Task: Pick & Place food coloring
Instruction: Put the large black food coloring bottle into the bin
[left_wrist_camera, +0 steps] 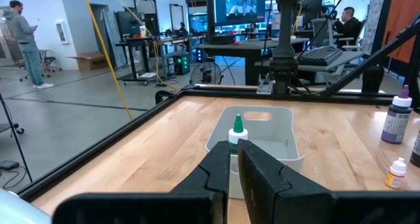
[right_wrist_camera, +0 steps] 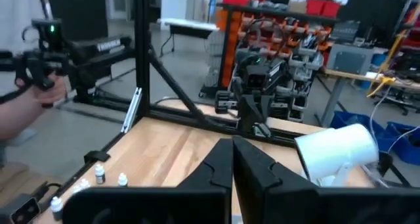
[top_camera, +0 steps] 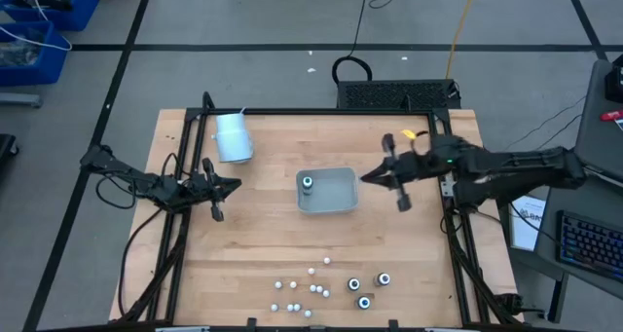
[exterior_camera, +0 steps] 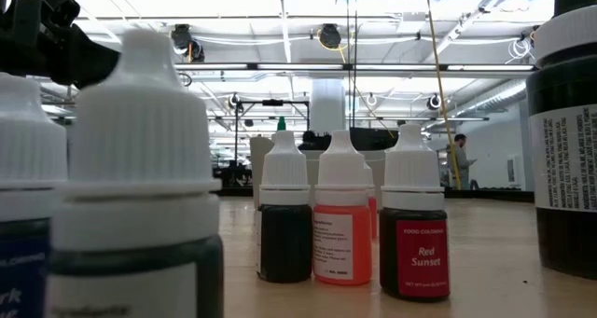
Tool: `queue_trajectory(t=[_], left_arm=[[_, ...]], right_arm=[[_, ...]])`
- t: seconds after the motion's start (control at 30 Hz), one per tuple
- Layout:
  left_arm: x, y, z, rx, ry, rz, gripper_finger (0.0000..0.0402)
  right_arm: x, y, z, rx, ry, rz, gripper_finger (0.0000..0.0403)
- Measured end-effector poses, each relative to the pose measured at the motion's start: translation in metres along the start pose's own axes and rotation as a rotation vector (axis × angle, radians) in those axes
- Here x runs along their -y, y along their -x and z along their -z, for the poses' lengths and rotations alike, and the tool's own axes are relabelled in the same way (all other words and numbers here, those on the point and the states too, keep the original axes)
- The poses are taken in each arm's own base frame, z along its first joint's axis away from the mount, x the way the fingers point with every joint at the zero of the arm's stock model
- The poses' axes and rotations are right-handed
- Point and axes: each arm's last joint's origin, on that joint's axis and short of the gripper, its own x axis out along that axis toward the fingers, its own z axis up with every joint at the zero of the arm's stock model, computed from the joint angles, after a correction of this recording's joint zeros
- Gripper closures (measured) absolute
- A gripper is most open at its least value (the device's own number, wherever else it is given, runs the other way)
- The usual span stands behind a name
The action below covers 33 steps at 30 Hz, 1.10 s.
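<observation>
Fingers pressed together and empty, our right gripper (top_camera: 370,177) hangs just right of the grey tray (top_camera: 343,204) holding one bottle (top_camera: 308,183), our left gripper (top_camera: 234,184) waits narrow at the left, and the remaining food coloring (top_camera: 316,289), partly blurred up close, stands scattered near the table's near edge.

Bare wood between tray (top_camera: 336,207) and bottle cluster (top_camera: 326,289); cup (top_camera: 233,137) blocks back-left corner.

arms (top_camera: 146,184): dark, jointed | fingers (left_wrist_camera: 262,175): black, wedge-shaped | cables: black
</observation>
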Motion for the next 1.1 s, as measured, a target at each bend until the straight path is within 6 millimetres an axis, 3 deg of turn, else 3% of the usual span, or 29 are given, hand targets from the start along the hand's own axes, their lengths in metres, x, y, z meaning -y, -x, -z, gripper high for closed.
queue_trajectory(t=[0.13, 0.27, 0.53, 0.97, 1.1], left_arm=[[0.0, 0.0, 0.0, 0.0, 0.001, 0.0, 0.0362], [0.0, 0.0, 0.0, 0.0, 0.003, 0.0, 0.0362], [0.0, 0.0, 0.0, 0.0, -0.001, -0.001, 0.0362], [0.001, 0.0, 0.002, -0.019, 0.037, 0.039, 0.0362], [0.004, -0.001, -0.005, 0.029, 0.144, 0.097, 0.0362]], right_arm=[[-0.006, 0.027, 0.015, 0.076, -0.055, 0.015, 0.0403], [-0.014, 0.04, 0.044, 0.085, -0.098, 0.004, 0.0403], [-0.024, 0.044, 0.1, 0.118, -0.13, -0.022, 0.0403], [-0.031, 0.052, 0.145, 0.113, -0.098, -0.019, 0.0403], [-0.032, 0.056, 0.154, 0.135, -0.081, -0.016, 0.0403]])
